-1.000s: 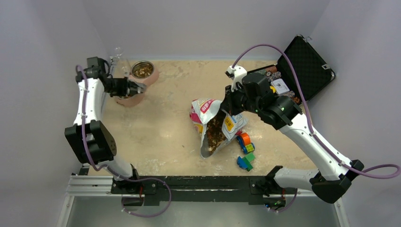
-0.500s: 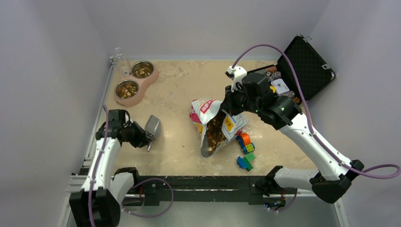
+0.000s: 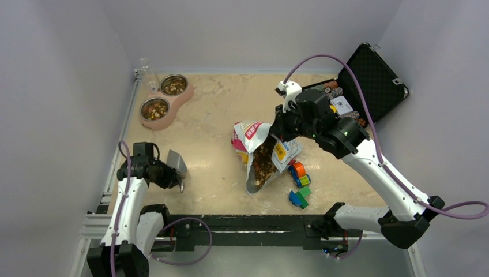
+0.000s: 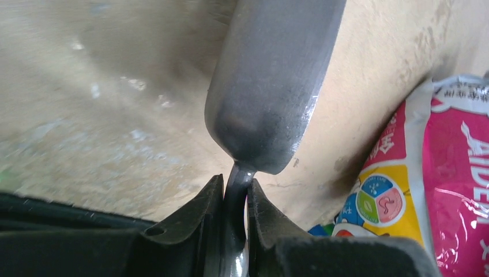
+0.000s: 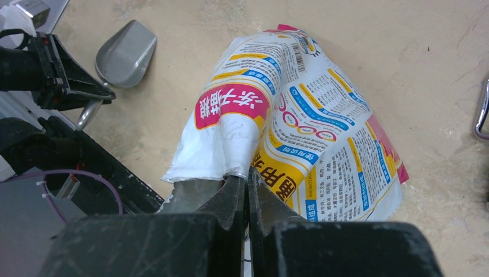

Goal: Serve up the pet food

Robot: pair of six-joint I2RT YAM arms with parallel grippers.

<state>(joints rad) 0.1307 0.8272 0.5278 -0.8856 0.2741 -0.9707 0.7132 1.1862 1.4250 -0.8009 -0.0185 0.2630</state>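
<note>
The crinkly white, yellow and red pet food bag [image 3: 252,134] lies open mid-table, with brown kibble [image 3: 262,164] showing in its mouth. My right gripper [image 3: 279,133] is shut on the bag's upper rim and holds it up; in the right wrist view the jaws [image 5: 248,180] pinch the bag [image 5: 311,121]. My left gripper [image 3: 171,176] is shut on the handle of a grey metal scoop [image 3: 176,161] near the front left, well apart from the bag. The left wrist view shows the scoop [image 4: 271,86] above the closed jaws [image 4: 236,187]. A pink double bowl [image 3: 183,98] at the back left holds kibble in both cups.
An open black case [image 3: 375,75] with poker chips stands at the back right. Coloured toy blocks [image 3: 300,183] lie just right of the bag's mouth. A clear glass [image 3: 144,64] stands behind the bowl. The black rail [image 3: 242,222] runs along the near edge.
My left arm has swung from over the pink bowl back to the front left with the scoop, and drifted a little nearer since half a second ago. The right arm and bag have stayed put.
</note>
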